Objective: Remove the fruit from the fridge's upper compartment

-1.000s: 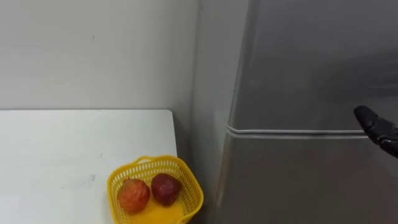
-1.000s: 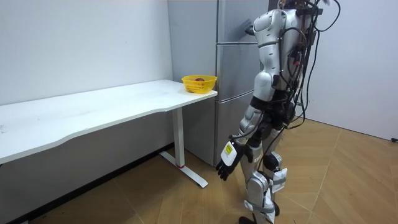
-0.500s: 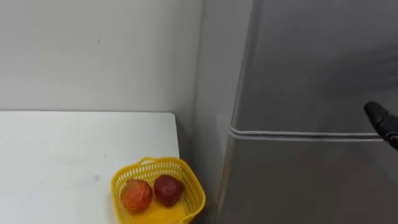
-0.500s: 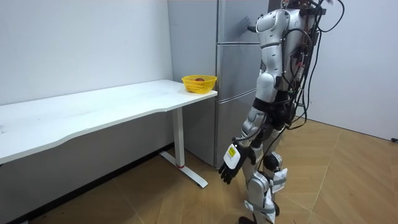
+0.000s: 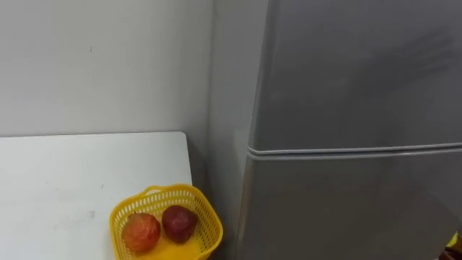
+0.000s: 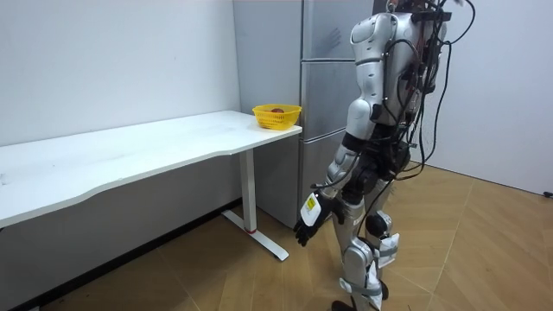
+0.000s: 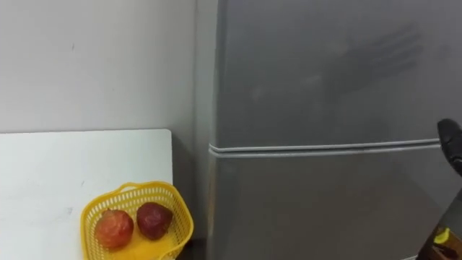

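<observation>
Of the right hand [image 7: 450,143] only a dark fingertip comes in at the right edge of the right eye view, so I cannot tell if it is open or closed; it is in front of the grey fridge [image 5: 339,180], at the height of the seam between the two doors. The left hand [image 6: 308,225] hangs low beside the robot's thigh in the room view, with relaxed fingers and nothing in it. The upper door [image 5: 361,79] of the fridge is shut, and the lower door [image 5: 346,209] too, so what is inside the upper part is hidden. Left of the fridge, at the near right corner of a white table [image 5: 65,173], stands a yellow plastic basket [image 5: 164,192] with an orange-red fruit [image 5: 141,231] and a dark red fruit [image 5: 178,221] lying side by side and touching. Behind the table there is a plain light wall [image 5: 101,65]. The robot stands upright close before the fridge, on a wooden floor [image 6: 225,276].
</observation>
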Controlling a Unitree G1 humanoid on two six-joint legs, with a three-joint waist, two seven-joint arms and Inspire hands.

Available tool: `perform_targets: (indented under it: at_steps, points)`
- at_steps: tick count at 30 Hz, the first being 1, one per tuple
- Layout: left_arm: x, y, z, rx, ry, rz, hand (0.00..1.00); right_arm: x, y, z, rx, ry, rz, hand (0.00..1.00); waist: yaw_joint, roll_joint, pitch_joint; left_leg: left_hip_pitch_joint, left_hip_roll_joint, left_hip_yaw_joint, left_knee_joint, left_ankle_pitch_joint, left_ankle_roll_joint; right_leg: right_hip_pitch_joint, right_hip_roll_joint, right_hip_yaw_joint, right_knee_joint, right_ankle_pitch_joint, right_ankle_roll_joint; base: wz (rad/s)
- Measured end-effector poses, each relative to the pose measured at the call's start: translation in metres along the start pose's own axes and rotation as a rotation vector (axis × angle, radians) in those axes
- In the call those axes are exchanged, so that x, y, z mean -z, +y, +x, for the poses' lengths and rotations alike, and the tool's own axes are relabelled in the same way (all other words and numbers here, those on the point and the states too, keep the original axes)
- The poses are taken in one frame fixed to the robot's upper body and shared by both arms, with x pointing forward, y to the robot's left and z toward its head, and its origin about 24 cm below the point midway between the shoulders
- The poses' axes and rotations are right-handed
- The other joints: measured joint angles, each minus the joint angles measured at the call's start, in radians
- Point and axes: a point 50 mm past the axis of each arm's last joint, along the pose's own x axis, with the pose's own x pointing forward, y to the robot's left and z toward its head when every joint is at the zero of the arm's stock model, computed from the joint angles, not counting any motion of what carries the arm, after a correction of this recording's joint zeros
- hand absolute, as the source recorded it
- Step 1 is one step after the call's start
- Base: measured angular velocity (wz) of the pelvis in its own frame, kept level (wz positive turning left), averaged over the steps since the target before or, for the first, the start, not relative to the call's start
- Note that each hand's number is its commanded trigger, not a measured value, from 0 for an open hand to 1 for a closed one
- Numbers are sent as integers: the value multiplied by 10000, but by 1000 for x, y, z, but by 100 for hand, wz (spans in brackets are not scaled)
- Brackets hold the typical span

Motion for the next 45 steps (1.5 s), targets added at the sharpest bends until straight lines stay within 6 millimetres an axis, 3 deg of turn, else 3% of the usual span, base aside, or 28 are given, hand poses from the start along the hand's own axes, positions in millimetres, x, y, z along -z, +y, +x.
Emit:
perform_targets:
  at_steps: [4,10,13,16,18,23,30,45]
  points:
    - [-3,3,0,-189,-75,-30,0,23,-24,-11,918,1006,-1007,0,2,63,33,-79,-10,29,-21,-1,1,-23,-25,1,-12,-10,16,1]
    - [-4,6,0,-336,-110,0,0,80,-60,-38,2298,3681,-2451,0,56,189,23,-75,-14,-19,-66,-1,1,-14,-24,-26,-16,-16,33,3]
    - [-4,5,0,-328,-54,2,0,104,-71,-56,2842,5081,-2674,0,56,300,-40,-48,-12,-25,-64,-1,1,25,-17,-40,-24,-16,33,0]
    - [-6,5,0,-338,-91,-15,0,125,-81,-81,3085,6305,-3268,0,49,331,-7,-108,-12,-58,-72,0,0,-7,-27,-66,-58,-16,34,3]
    - [-6,3,0,-315,-70,-37,0,138,-88,-103,3298,7261,-3673,0,36,377,-31,-121,-14,-65,-72,0,0,-1,-26,-34,-155,-20,40,0]
    - [-9,1,0,-252,-111,117,0,155,-100,-134,3204,8786,-4128,0,53,412,-46,-125,-19,-181,-75,0,0,24,-25,-36,-154,-17,37,0]
    - [-10,2,0,-269,-188,115,0,173,-127,-176,3026,10855,-5615,0,77,378,-7,-20,-22,-271,-109,-1,0,212,-35,-48,-276,-18,38,0]
    - [-6,1,-1,-235,-54,-126,0,176,-165,-225,2868,13065,-7221,0,107,475,22,-66,-22,-242,-105,-1,0,202,-14,-99,-316,-21,42,1]
